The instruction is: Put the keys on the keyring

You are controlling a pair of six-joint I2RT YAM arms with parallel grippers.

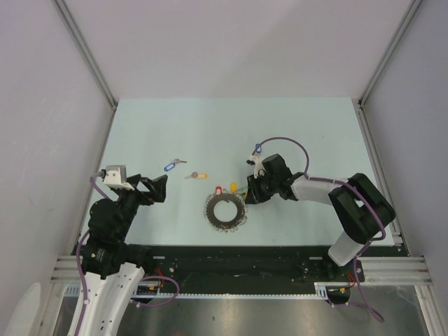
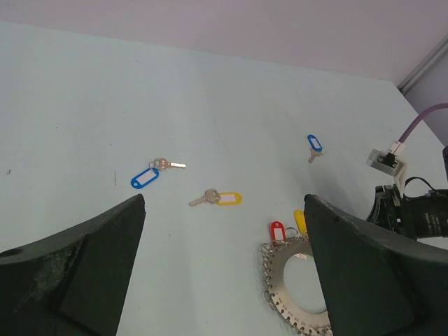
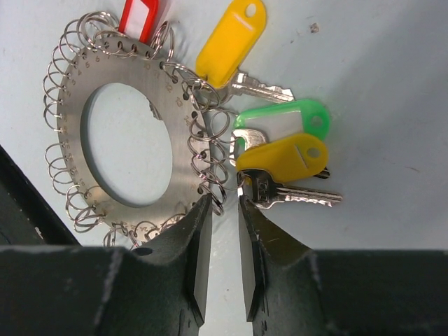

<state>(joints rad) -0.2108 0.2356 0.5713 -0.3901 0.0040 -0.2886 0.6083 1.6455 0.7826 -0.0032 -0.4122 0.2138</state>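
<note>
1. Keyring (image 1: 213, 210): lies flat on the table (image 1: 308, 126), near centre in the top view, between my two grippers.
2. Keys at the keyring, right wrist view:
   - The red key (image 3: 143, 14) is at its 12 o'clock and the top yellow key (image 3: 231, 38) at 1 o'clock.
   - The green key (image 3: 287, 120) and low yellow key (image 3: 283, 155) are at 3 o'clock.
   - Red and top yellow look hooked into the wire loops on its rim, and green probably is too.
   - The low yellow key's small ring touches those loops. I cannot tell whether it is threaded.
3. Loose keys, top view:
   - The left blue key (image 1: 171, 166) and loose yellow key (image 1: 197, 175) lie at 10 to 11 o'clock of the keyring, well apart from it.
   - The far blue key (image 1: 257, 148) lies at 1 o'clock, beyond my right wrist.
   - None of the three is attached.
4. Right gripper (image 3: 224, 259): low at the keyring's rim, at 4 o'clock in its own view.
   - My fingers stand a narrow slit apart with bare table showing between them, clamped on nothing I can see.
   - The tips are just beside the low yellow key's small ring.
5. Left gripper (image 2: 224, 231): fingers fully apart and empty, at 9 o'clock of the keyring in the top view, clear of it.
6. Assessment: three keys appear done, a fourth is being worked, and three remain. I judge the task about half complete.
</note>
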